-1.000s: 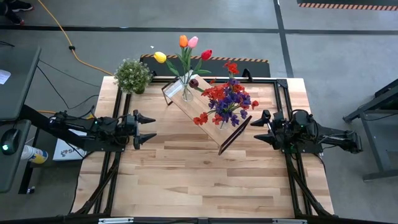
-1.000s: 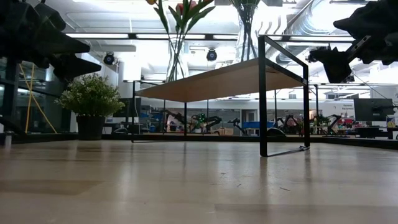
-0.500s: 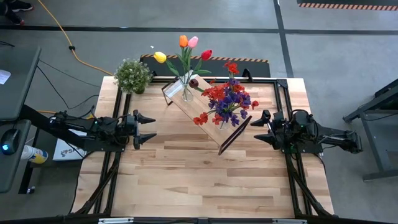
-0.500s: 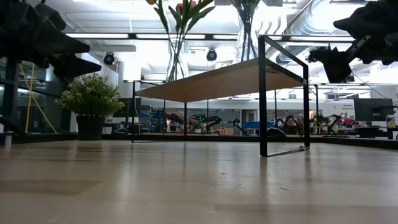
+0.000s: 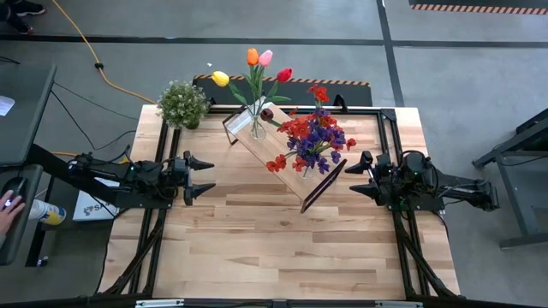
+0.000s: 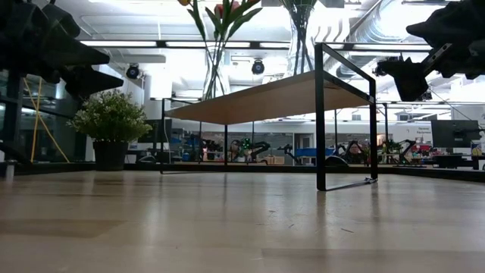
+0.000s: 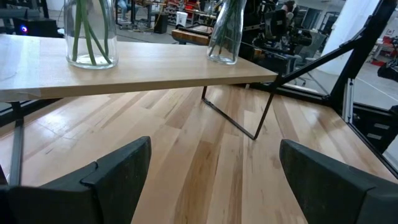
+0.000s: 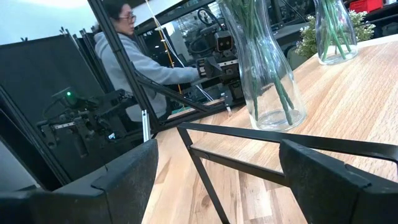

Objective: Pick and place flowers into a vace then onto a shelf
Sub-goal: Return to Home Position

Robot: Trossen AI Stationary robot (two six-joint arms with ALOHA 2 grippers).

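Little has moved in the last sec.: a person's hand (image 5: 7, 207) now shows at the desk off the table's left edge, where none showed before. Both arms, shelf and flowers sit exactly as they did. Left gripper (image 5: 211, 175) hangs over the table's left side, fingers spread wide & holding nothing. Right gripper (image 5: 351, 174) mirrors it on the right, also spread & empty, near the shelf's right-hand end but not touching. The shelf (image 5: 257, 142) stands diagonally at centre-back of the table (image 5: 257, 248), carrying two clear vases: one (image 5: 257, 128) w/ the tulips (image 5: 257, 64), the other w/ the red-and-purple bunch (image 5: 312, 137). Potted plant (image 5: 182, 103) sits at the back-left corner, apart from all.

Job looks approx. done; only the return to rest remains, and the arms appear at or v. near it. To finish well: leave fingers spread and pull straight back from the shelf, esp. the right arm, which is closest to the black frame. No sweep toward the stems: tall vases on a thin-legged board would likely tip at a nudge.
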